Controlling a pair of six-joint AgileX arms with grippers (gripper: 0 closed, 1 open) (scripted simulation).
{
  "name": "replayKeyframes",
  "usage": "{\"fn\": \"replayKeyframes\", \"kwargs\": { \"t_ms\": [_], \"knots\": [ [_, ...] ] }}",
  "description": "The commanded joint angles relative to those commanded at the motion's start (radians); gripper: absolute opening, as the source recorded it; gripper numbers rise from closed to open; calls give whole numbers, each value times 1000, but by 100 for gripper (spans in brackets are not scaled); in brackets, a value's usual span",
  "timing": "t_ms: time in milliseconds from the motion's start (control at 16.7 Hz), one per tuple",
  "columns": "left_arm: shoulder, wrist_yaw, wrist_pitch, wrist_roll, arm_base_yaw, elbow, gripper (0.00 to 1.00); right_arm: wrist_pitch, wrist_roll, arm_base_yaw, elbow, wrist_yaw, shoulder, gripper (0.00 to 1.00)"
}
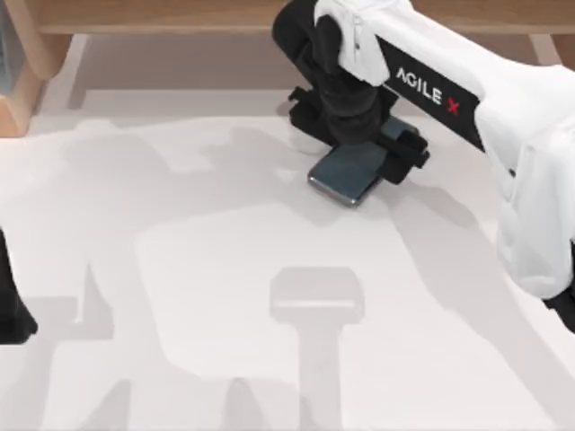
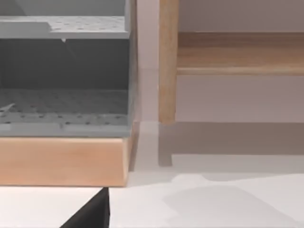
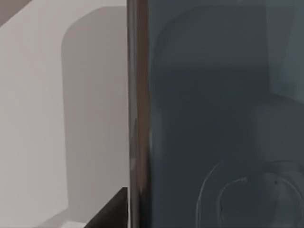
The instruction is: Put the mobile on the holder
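The mobile [image 1: 343,176], dark blue-grey with a thin metallic rim, lies near the back middle of the table. My right gripper [image 1: 356,149] is directly over it, its black body covering the mobile's far half. In the right wrist view the mobile's glossy face [image 3: 213,114] and its rim sit very close, beside the pale table. A pale grey shadow lies on the table in the middle, well in front of the mobile. My left gripper [image 1: 11,310] is parked at the table's left edge.
A wooden frame [image 1: 27,72] runs along the back and the back left corner. The left wrist view shows a grey perforated shelf [image 2: 64,71] on a wooden base [image 2: 61,159]. My right arm's white link [image 1: 521,153] spans the back right.
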Motion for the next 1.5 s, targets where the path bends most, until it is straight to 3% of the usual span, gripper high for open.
{"fn": "replayKeyframes", "kwargs": {
  "t_ms": [360,660,1020,1500],
  "knots": [
    [0,0,0,0,0,0,100,14,-39,9,-91,-4,-118,0],
    [0,0,0,0,0,0,100,105,-133,-111,-400,-32,-377,0],
    [0,0,0,0,0,0,100,363,-289,-445,-895,-112,-786,0],
    [0,0,0,0,0,0,100,913,-602,-1003,-1523,-315,-1349,0]
  ]
}}
